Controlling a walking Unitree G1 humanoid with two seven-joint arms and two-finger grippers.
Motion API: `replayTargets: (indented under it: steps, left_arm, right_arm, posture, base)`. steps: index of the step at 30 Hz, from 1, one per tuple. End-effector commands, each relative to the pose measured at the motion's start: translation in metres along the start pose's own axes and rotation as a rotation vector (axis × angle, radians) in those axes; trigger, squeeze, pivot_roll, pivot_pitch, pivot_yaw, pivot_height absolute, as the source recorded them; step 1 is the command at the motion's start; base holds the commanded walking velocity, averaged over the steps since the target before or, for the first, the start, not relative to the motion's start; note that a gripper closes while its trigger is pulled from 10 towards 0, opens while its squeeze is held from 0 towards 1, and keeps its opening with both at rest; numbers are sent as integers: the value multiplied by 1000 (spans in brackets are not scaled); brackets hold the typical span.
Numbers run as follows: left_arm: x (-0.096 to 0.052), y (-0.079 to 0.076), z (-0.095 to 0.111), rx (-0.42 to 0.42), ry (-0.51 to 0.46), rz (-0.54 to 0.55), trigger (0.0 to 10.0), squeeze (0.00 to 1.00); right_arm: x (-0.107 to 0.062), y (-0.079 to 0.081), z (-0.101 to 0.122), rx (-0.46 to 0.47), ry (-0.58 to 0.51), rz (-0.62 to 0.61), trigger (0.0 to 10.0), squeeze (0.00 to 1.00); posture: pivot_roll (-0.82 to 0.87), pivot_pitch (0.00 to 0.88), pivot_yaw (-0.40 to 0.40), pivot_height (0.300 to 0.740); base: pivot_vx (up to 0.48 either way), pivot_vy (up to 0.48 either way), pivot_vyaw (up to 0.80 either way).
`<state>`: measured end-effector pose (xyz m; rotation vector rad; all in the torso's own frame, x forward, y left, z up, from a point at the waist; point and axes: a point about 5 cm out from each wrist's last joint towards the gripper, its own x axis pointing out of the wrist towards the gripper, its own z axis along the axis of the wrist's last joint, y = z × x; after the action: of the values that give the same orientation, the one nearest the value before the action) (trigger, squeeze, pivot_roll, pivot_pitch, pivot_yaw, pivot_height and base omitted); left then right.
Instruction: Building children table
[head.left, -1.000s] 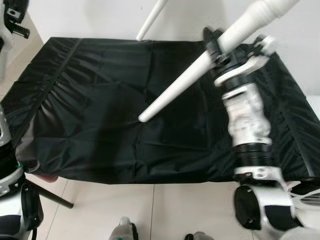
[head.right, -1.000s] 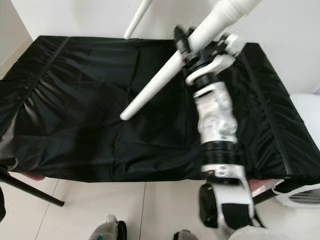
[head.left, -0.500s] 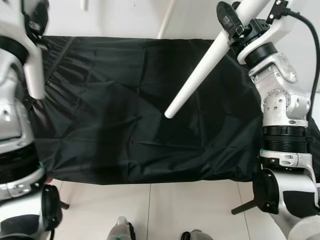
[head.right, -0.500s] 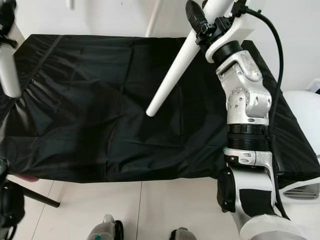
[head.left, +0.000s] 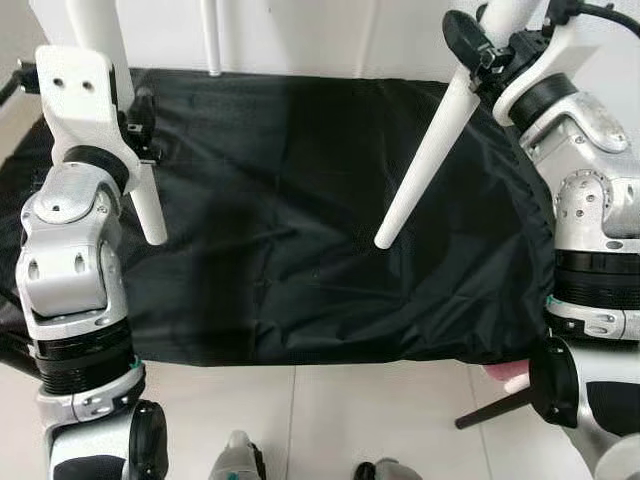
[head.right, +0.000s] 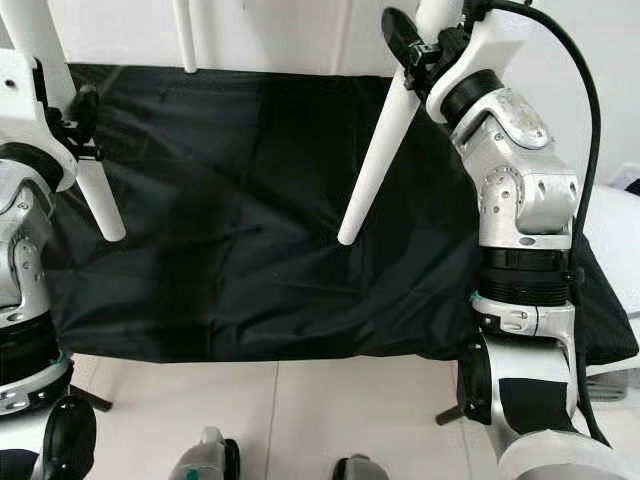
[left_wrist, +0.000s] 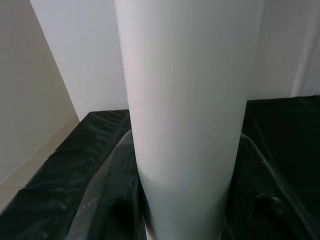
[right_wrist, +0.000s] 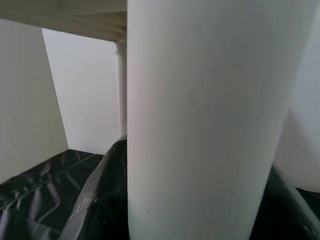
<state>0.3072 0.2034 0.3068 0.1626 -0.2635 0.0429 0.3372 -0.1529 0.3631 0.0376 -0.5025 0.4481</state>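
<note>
- Table (head.left: 300, 300): covered by a black cloth (head.right: 250, 200), set against a white wall; pale tiled floor (head.left: 330, 420) in front of its near edge.
- Left tool (head.left: 135, 125): raised over the table's left edge, clamped on a white table leg (head.left: 150, 205). The leg runs steeply, tapered end pointing down, hanging above the cloth. In the left wrist view the leg (left_wrist: 185, 125) sits between the black fingers (left_wrist: 107, 200).
- Right tool (head.left: 480, 50): raised over the far right corner of the table, gripping a second white leg (head.left: 425, 165). This leg slants down toward the table's middle, its rounded tip above the cloth, not touching. In the right wrist view the leg (right_wrist: 210, 120) lies between the fingers (right_wrist: 97, 200).
- 2 further white legs (head.left: 210, 40) stand near the far edge; a threaded joint (right_wrist: 120, 50) meets a white panel overhead.
</note>
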Motion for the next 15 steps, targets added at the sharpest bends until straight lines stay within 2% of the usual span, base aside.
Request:
replayTargets:
  steps: [1, 3, 4, 6, 12, 15]
  left_arm:
    - [-1, -34, 29, 19, -139, -164, 0, 0]
    - [-2, -35, 30, 23, -142, -168, 0, 0]
    - [-2, -36, 29, 35, -132, -163, 10000, 0]
    - [-2, -36, 29, 35, -132, -163, 10000, 0]
    - [-4, -39, 26, 30, -120, -172, 10000, 0]
    - [-5, -42, 23, 26, -105, -175, 10000, 0]
  right_arm:
    - [8, 47, 33, 12, -190, 204, 0, 0]
    - [7, 50, 34, 7, -192, 221, 157, 0]
    - [6, 52, 33, -7, -184, 235, 10000, 0]
    - [6, 52, 33, -7, -184, 235, 10000, 0]
    - [2, 57, 34, -90, -205, 273, 10000, 0]
    - [-1, 60, 28, -121, -181, 268, 10000, 0]
  posture:
    - [29, 106, -15, 740]
    - [34, 106, -20, 740]
    - [34, 106, -22, 740]
    - [34, 106, -22, 740]
    - [33, 98, -24, 740]
    - [33, 96, -25, 740]
  base:
    - [0, 0, 0]
    - [0, 0, 0]
    - [0, 0, 0]
    - [0, 0, 0]
    - [0, 0, 0]
    - [0, 0, 0]
